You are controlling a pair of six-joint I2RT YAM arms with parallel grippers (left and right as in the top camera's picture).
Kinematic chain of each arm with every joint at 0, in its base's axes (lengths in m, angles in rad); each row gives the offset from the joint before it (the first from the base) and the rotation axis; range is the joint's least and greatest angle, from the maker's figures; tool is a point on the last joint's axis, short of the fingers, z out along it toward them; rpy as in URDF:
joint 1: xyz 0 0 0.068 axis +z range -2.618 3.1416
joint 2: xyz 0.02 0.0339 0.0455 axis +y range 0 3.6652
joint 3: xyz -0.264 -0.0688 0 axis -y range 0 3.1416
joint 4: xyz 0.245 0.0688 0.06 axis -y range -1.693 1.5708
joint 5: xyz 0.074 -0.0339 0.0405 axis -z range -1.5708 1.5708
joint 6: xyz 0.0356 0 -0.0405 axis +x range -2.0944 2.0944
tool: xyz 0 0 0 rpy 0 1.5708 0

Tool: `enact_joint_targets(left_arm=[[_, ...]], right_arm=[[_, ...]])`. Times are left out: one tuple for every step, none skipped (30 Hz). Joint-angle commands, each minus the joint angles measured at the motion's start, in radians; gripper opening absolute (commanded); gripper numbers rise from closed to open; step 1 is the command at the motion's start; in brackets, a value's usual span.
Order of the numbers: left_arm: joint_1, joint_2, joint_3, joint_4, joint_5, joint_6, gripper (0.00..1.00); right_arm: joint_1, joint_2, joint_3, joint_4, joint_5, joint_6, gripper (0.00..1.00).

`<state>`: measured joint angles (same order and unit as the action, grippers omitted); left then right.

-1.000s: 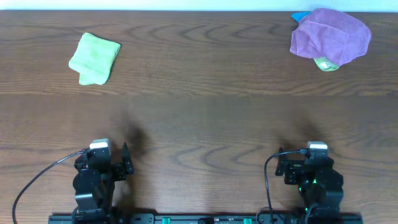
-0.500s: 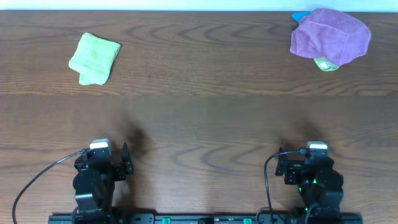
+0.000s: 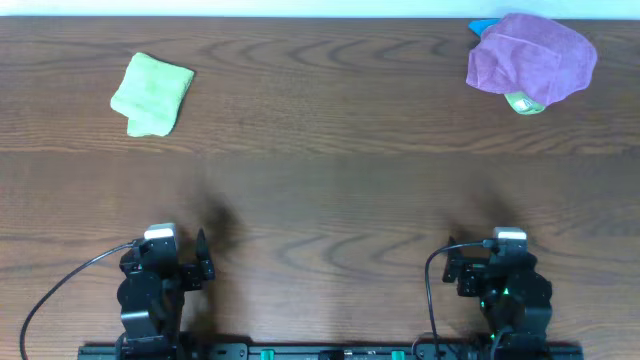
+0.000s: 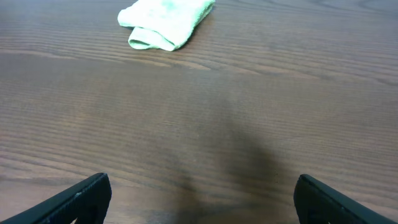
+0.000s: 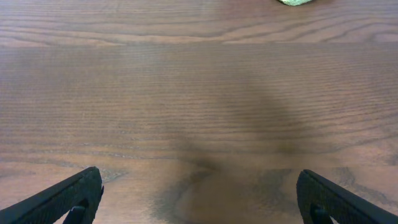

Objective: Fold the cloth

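Overhead view:
- The cloth (image 3: 152, 94) lies on the table (image 3: 330, 170), folded over into a compact, slightly tilted bundle. It is the reference point for all positions below.
- My left gripper (image 3: 163, 252) sits well apart from the cloth, on its near side. It touches nothing.
- My right gripper (image 3: 492, 255) sits far to the right of the cloth and nearer than it. It holds nothing.
- A purple cloth (image 3: 531, 60) lies bunched far to the right of the cloth. A green scrap (image 3: 523, 102) shows at its near edge.

Left wrist view:
- The cloth (image 4: 166, 22) is ahead of the left gripper (image 4: 202, 205) and slightly to the left, with a rolled fold facing me.
- My 2 fingertips (image 4: 81, 199) stand at the frame corners. The jaws are spread wide over bare wood.

Right wrist view:
- The cloth is out of frame.
- The right gripper (image 5: 199, 199) has its jaws spread wide, with 1 fingertip (image 5: 68, 196) at each lower corner.
- The green scrap (image 5: 293, 2) shows at the top edge.
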<state>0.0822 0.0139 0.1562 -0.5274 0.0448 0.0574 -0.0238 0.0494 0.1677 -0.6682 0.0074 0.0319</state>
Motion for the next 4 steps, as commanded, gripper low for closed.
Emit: enact_joint_targets(left_arm=[[-0.005,-0.01,-0.013,0.001,-0.015,0.018,0.95],[-0.005,-0.01,-0.013,0.001,-0.015,0.018,0.95],[-0.005,-0.01,-0.013,0.001,-0.015,0.018,0.95],[-0.005,-0.01,-0.013,0.001,-0.015,0.018,0.95]], right_arm=[[-0.008,-0.013,-0.011,-0.009,-0.011,-0.022,0.99],[-0.008,-0.013,-0.011,-0.009,-0.011,-0.022,0.99],[-0.008,-0.013,-0.011,-0.009,-0.011,-0.022,0.99],[-0.008,-0.013,-0.011,-0.009,-0.011,-0.022,0.99]])
